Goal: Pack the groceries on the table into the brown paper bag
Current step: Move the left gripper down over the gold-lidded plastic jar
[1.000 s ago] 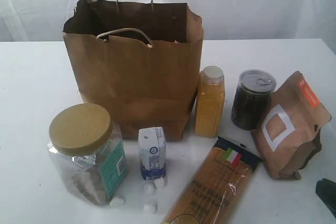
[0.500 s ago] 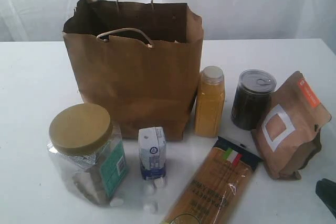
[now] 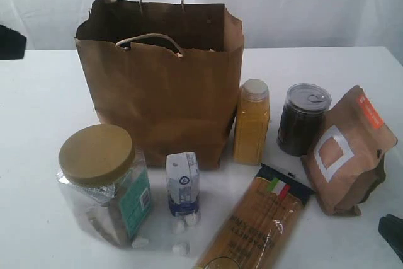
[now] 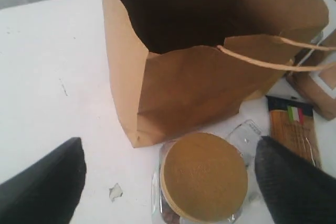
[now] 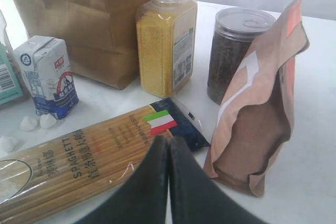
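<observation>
We have the outside camera at the near side, a little above the worktop (image 3: 38,92), facing the bag (image 3: 160,92) and the far curtain (image 3: 302,4). Our left wrist camera hangs close above the jar (image 4: 203,177), looking steeply down into the bag's mouth. Our right wrist camera sits low at near right, looking far-left across the spaghetti (image 5: 79,161). All three share bag and spaghetti.

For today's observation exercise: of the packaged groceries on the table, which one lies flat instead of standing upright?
The spaghetti packet. It lies flat on the table; the jar, carton, bottle, can and pouch all stand.
</observation>
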`<state>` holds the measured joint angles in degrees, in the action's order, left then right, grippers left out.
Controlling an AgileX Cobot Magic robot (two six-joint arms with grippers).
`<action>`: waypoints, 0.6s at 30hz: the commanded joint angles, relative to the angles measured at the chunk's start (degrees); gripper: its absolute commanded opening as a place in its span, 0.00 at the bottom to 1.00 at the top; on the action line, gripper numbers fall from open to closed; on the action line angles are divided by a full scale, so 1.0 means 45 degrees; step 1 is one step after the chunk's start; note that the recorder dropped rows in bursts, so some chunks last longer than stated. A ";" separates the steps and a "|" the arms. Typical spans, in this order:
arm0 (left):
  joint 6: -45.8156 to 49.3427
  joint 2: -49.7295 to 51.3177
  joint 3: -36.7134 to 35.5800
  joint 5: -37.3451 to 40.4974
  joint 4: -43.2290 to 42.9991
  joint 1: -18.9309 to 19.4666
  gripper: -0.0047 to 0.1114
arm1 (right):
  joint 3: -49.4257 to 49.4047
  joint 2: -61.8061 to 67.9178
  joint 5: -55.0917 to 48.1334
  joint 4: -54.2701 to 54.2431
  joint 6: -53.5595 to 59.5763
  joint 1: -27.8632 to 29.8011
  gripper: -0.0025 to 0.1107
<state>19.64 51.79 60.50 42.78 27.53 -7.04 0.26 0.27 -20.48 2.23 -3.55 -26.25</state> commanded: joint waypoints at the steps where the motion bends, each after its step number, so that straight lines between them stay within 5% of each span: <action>1: 0.0885 0.1609 0.0593 0.0786 0.0027 -0.0903 0.81 | -0.0058 -0.0060 0.0201 -0.0020 -0.0043 -0.0023 0.02; 9: 0.1205 0.3053 0.0661 0.1830 -0.1087 -0.2018 0.81 | -0.0058 -0.0060 0.0201 -0.0020 -0.0043 -0.0023 0.02; 18: 0.1393 0.3175 0.0661 0.1822 -0.0896 -0.2161 0.81 | -0.0058 -0.0060 0.0201 -0.0020 -0.0043 -0.0023 0.02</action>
<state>25.59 66.18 63.11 50.11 22.60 -16.52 0.26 0.27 -20.48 2.23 -3.55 -26.25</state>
